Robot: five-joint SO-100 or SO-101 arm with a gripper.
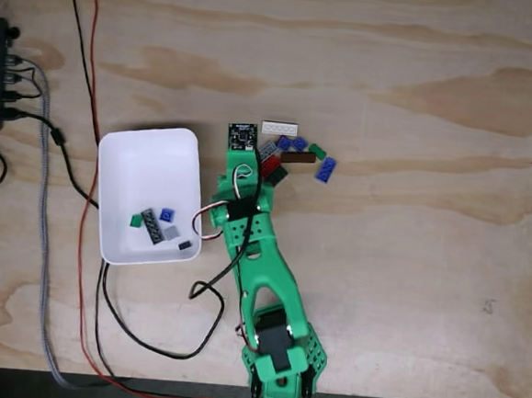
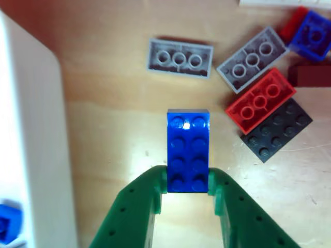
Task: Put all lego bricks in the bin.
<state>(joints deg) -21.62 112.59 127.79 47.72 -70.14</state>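
Your end effector (image 2: 187,181) is clamped on a blue brick (image 2: 187,150) w/ the bin (image 2: 31,129) just left, above the worktop (image 2: 114,129).

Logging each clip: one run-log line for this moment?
gripper: shut on blue brick | bin: several bricks inside | loose bricks: on table beside bin

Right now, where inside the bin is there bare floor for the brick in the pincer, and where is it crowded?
The bin is bare across its upper half in the fixed view, toward the table's far edge. Crowded: the lower part, where the bricks already dropped cluster. The pincer holds the blue brick beside the loose pile.
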